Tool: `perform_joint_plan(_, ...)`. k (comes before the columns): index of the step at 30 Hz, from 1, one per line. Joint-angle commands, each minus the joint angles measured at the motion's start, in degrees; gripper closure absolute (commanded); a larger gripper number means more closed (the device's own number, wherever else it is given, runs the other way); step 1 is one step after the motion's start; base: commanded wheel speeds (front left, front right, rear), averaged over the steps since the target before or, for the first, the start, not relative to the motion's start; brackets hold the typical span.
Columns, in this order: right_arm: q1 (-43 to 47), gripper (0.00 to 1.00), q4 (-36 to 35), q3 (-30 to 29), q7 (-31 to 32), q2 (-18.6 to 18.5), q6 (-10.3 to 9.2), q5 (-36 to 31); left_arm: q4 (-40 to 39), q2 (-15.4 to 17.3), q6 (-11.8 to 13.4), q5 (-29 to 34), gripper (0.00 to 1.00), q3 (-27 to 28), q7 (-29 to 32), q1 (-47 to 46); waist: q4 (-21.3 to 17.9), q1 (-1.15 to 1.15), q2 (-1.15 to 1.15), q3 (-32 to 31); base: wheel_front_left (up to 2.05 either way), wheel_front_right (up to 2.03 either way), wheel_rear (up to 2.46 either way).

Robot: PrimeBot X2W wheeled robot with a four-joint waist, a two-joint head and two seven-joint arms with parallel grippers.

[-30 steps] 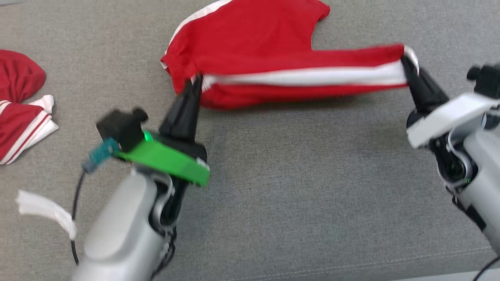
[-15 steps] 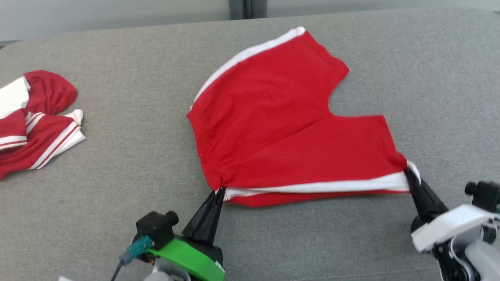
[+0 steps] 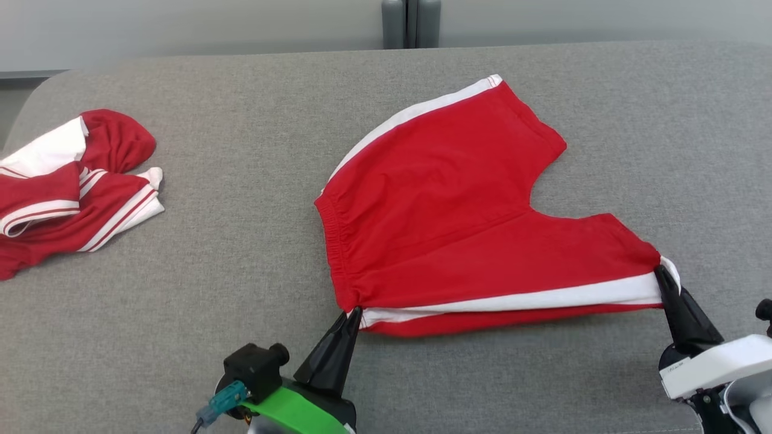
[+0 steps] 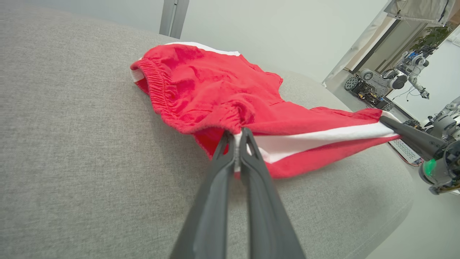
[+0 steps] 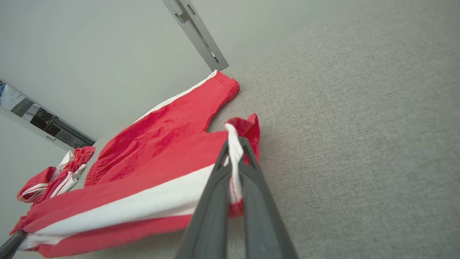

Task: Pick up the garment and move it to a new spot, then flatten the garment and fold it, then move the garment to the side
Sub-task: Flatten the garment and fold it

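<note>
The left end effector (image 3: pixel 356 312) was clenched on the waistband corner of the red shorts (image 3: pixel 446 223), and the right end effector (image 3: pixel 659 272) was pinched tight on the hem corner of the near leg. The white side stripe was stretched between them just above the grey fabric surface (image 3: pixel 241 253). The rest of the shorts lay spread towards the far side, right of centre, well apart from the pile of red and white clothing (image 3: pixel 72 187) at the far left. Both grips looked thin, on corners only, so a harder pull apart could probably slip one corner free and let that side collapse. A red layer sagged under the stripe along the near edge, and lowering it as it hung might tuck it under and leave a crease. Dragging nearer risked bunching the far leg. A second before, the stripe hung higher between the raised arms with the cloth bunched behind it. By this moment the shorts had been laid out flat. The head camera had also shifted, bringing the far wall into view.
</note>
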Motion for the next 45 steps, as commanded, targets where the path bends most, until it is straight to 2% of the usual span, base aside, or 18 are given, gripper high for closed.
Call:
perform_joint_plan(1,-1.54,1.00,-0.66,-0.93,0.77,-0.22,-0.08,-1.02,-0.13,-0.27,-0.26,0.24,1.00,0.32,-0.03,-1.76,0.64,0.00,0.00,0.70,0.00,0.00,0.00)
perform_joint_plan(7,-9.88,1.00,-0.93,-2.73,4.42,-0.44,-0.08,-4.33,1.13,-2.03,-0.48,-0.21,1.00,0.52,-0.03,-7.06,2.38,0.00,0.00,3.10,0.00,0.00,0.00)
perform_joint_plan(13,-22.99,1.00,3.84,-2.03,7.86,-2.13,-0.07,-7.70,5.14,-4.09,-0.89,-2.66,1.00,1.19,-0.03,-15.75,5.24,0.00,0.00,7.27,0.00,0.00,0.00)
perform_joint_plan(14,-27.86,1.00,6.72,-1.43,8.68,-2.53,-0.08,-8.31,7.10,-4.57,-0.86,-3.19,1.00,1.29,-0.03,-19.09,6.21,0.00,0.00,8.67,0.00,0.00,0.00)
perform_joint_plan(22,-45.80,1.00,22.76,1.91,10.47,-3.18,-0.08,-11.73,16.23,-6.42,-0.94,-6.87,1.00,-0.66,-0.03,-31.61,10.55,0.00,0.00,13.89,0.00,0.00,0.00)
perform_joint_plan(32,-61.12,1.00,40.81,6.94,7.54,-1.78,-0.08,-14.55,20.33,-6.71,-0.92,-12.20,1.00,-5.48,-0.04,-40.88,12.91,0.00,0.00,18.83,0.00,0.00,0.00)
perform_joint_plan(33,-62.02,1.00,42.10,7.27,7.05,-1.67,-0.08,-14.63,20.50,-6.69,-0.92,-12.35,0.89,-5.84,-0.04,-41.22,12.99,0.00,0.00,18.92,0.00,0.00,0.00)
perform_joint_plan(34,-62.73,0.71,42.98,7.55,6.48,-1.52,-0.08,-14.64,20.58,-6.68,-0.91,-12.48,0.51,-6.09,-0.04,-41.47,13.04,0.00,0.00,18.95,0.00,0.00,0.00)
perform_joint_plan(35,-63.21,0.00,43.87,8.01,5.82,-1.30,-0.08,-14.45,20.67,-6.69,-0.88,-12.64,0.00,-6.44,-0.04,-41.66,13.05,0.00,0.00,18.90,0.00,0.00,0.00)
perform_joint_plan(40,-62.48,0.00,46.31,11.15,3.73,-1.69,-0.08,-13.02,20.58,-6.72,0.22,-10.66,0.00,-7.81,-0.04,-41.93,12.87,0.00,0.00,17.51,0.00,0.00,0.00)
perform_joint_plan(45,-59.94,0.00,47.16,13.72,1.87,-3.25,-0.08,-10.54,18.76,-6.70,1.63,-6.61,0.00,-6.83,-0.03,-39.17,12.68,0.00,0.00,15.07,0.00,0.00,0.00)
